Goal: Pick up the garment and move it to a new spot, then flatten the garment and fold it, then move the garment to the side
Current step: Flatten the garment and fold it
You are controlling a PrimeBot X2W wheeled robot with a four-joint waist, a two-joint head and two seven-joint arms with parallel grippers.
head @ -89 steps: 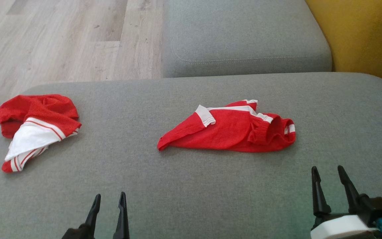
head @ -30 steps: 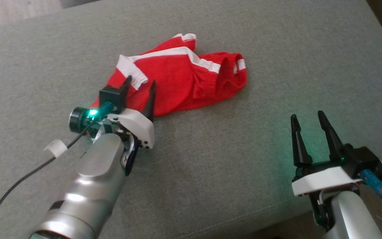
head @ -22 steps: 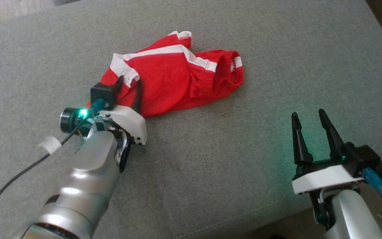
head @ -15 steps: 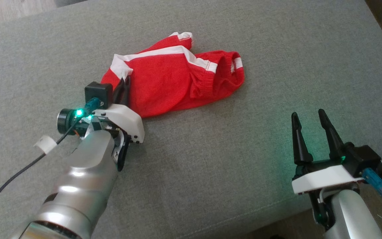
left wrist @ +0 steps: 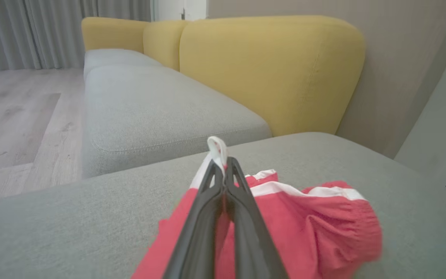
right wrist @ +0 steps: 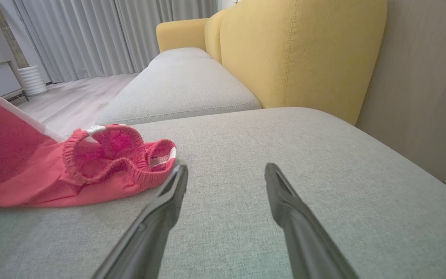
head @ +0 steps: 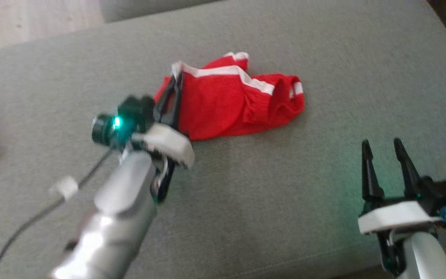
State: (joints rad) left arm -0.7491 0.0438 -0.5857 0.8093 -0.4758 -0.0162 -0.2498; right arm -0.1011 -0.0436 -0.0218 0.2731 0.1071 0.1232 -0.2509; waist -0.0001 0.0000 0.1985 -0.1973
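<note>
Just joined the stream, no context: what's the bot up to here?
The left gripper is shut on the white-trimmed edge of the red garment on the grey sofa cushion. The pinched edge stands up off the cushion; the rest lies on it. The right gripper sits open off to the side, apart from the garment, holding nothing.

Red shorts [head: 223,106] with white side stripes lie crumpled on a grey sofa cushion [head: 323,201]. One white-trimmed corner stands raised; the elastic waistband gapes.
</note>
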